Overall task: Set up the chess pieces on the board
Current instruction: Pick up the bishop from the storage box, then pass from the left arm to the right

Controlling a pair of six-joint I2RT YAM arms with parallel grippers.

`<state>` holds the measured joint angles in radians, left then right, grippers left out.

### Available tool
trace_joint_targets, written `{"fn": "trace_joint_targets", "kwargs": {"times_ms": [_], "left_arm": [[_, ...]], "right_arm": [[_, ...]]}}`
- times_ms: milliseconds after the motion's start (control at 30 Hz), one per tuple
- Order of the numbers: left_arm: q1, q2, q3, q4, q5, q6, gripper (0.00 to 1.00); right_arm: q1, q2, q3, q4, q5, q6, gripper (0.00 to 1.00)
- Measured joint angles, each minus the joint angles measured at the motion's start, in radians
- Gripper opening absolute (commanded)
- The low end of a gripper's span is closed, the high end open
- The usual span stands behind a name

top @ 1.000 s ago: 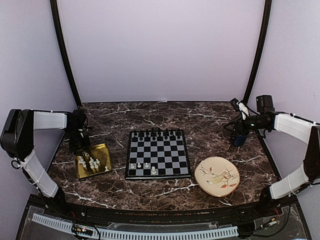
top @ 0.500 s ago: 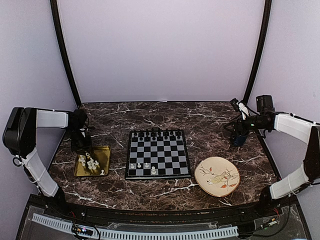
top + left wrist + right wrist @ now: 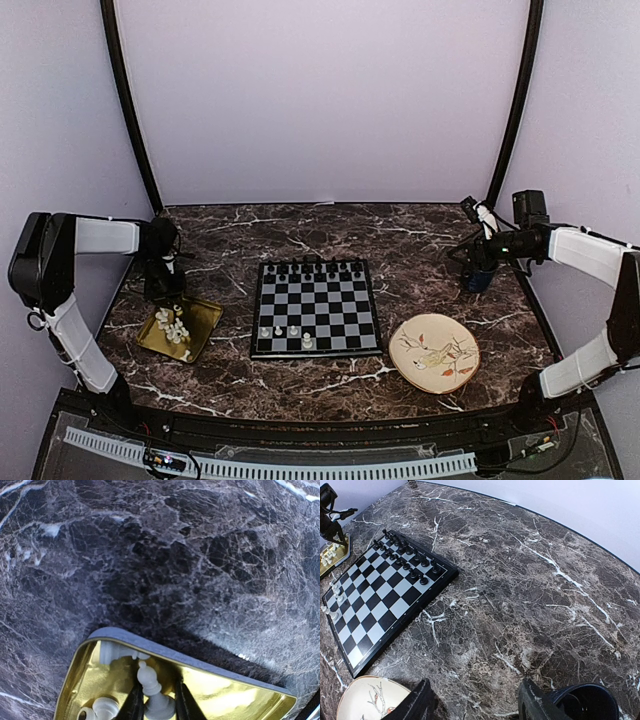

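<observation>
My left gripper (image 3: 160, 297) reaches down into the gold tray (image 3: 207, 322) at the left. In the left wrist view its gripper (image 3: 158, 689) is shut on a white chess piece (image 3: 148, 679), one dark finger (image 3: 135, 704) pressed against each side of the base. More white chess pieces (image 3: 173, 326) lie loose in the tray. The board (image 3: 330, 312) lies mid-table, with several white pieces (image 3: 279, 331) on its near-left squares and black chessmen (image 3: 315, 268) filling the far rows. My right gripper (image 3: 478, 270) hangs open over the far right of the table, nothing between its fingers (image 3: 422, 702).
A cream plate (image 3: 434, 352) with a leaf pattern lies right of the board near the front. A dark cup (image 3: 590, 702) stands just beside my right gripper. Black frame poles rise at the back corners. Bare marble (image 3: 520, 605) lies between board and right gripper.
My left jaws have narrowed onto the white piece. The gold tray has turned on the table, from square-on to corner-forward. The right arm has not moved.
</observation>
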<state>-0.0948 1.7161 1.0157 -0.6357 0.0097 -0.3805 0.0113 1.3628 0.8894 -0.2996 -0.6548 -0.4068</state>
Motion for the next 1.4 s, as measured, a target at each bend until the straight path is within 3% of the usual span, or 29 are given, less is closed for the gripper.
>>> {"fn": "trace_joint_targets", "kwargs": {"times_ms": [233,433,800,1100,1400], "left_arm": [[-0.031,0.000,0.005,-0.027,-0.023,0.037,0.13],[-0.158,-0.023,0.005,-0.032,-0.016,0.108,0.11],[-0.302,-0.247,-0.029,0.078,0.157,0.218,0.11],[-0.428,-0.269,-0.034,0.259,0.372,0.264,0.11],[-0.459,-0.246,-0.048,0.424,0.520,0.266,0.12]], "right_arm": [[0.000,0.000,0.000,0.000,0.000,0.000,0.58],[0.000,0.000,0.000,0.000,0.000,0.000,0.58],[0.037,0.018,0.018,0.000,-0.043,0.095,0.58],[0.254,0.317,0.366,-0.067,-0.151,0.288,0.56],[0.442,0.684,0.665,-0.082,-0.318,0.566,0.52]]}}
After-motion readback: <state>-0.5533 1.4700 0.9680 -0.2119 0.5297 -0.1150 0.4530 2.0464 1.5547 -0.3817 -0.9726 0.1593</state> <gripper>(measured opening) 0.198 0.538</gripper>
